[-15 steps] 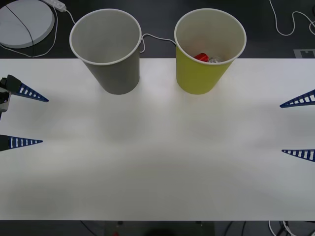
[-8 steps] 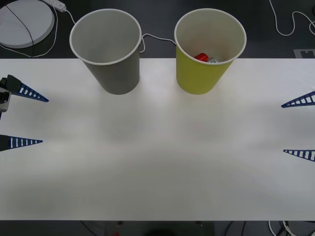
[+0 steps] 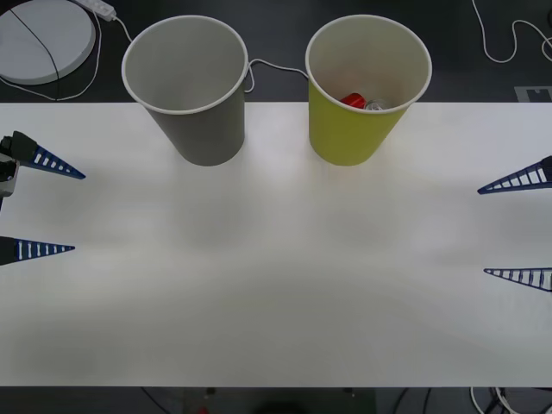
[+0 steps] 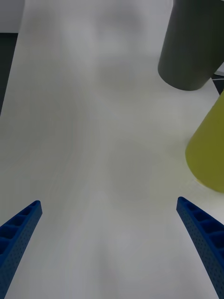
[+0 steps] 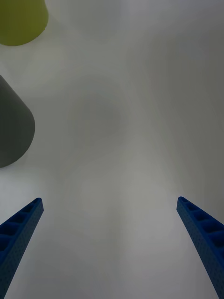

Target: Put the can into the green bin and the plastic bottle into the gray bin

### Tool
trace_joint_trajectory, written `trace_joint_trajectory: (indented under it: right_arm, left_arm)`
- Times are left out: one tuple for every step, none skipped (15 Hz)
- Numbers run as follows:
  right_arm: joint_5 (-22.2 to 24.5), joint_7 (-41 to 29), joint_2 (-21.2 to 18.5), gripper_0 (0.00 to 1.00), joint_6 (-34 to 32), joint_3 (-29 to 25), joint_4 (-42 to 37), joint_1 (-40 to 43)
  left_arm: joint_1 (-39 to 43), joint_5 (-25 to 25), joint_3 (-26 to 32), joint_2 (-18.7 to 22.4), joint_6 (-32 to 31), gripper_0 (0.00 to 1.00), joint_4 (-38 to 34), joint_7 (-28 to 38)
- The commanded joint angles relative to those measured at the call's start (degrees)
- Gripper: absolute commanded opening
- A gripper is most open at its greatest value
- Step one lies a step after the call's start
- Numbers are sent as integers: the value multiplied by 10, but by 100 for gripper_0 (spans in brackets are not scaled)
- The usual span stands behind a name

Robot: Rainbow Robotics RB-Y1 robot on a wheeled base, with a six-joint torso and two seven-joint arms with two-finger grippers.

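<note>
The green bin [image 3: 354, 129] stands at the table's far side, right of centre, and the red-orange can [image 3: 351, 100] lies inside it beside something silver [image 3: 376, 105]. To its left stands the gray bin [image 3: 197, 121], whose inside shows nothing. The plastic bottle is out of view. My left gripper [image 3: 78, 213] is open at the table's left edge, holding nothing. Open and empty as well, my right gripper [image 3: 482, 231] is at the right edge. The right wrist view shows the right gripper [image 4: 108, 202] facing bare table, with both bins [image 4: 191, 46] [image 4: 210, 149] off to the right.
The white table [image 3: 276, 293] is bare between the grippers and the bins. A white round disc [image 3: 43, 34] and cables [image 3: 504, 43] lie on the dark floor behind the table. In the left wrist view, the gray bin [image 5: 11, 126] and the green bin [image 5: 21, 18] stand off to one side.
My right gripper has slid slightly inward over the table from the right edge. The left gripper, the bins and the can have not moved.
</note>
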Motion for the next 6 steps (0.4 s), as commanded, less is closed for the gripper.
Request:
trace_joint_trajectory:
  right_arm:
    - [-1, 0, 1, 100, 0, 7, 0, 3]
    - [-1, 0, 1, 100, 0, 7, 0, 3]
    - [-1, 0, 1, 100, 0, 7, 0, 3]
    - [-1, 0, 1, 100, 0, 7, 0, 3]
    - [-1, 0, 1, 100, 0, 7, 0, 3]
    - [-1, 0, 1, 100, 0, 7, 0, 3]
  left_arm:
    - [0, 0, 0, 0, 0, 100, 0, 0]
    - [0, 0, 0, 0, 0, 100, 0, 0]
    - [0, 0, 0, 0, 0, 100, 0, 0]
    - [0, 0, 0, 0, 0, 100, 0, 0]
    - [0, 0, 0, 0, 0, 100, 0, 0]
    - [0, 0, 0, 0, 0, 100, 0, 0]
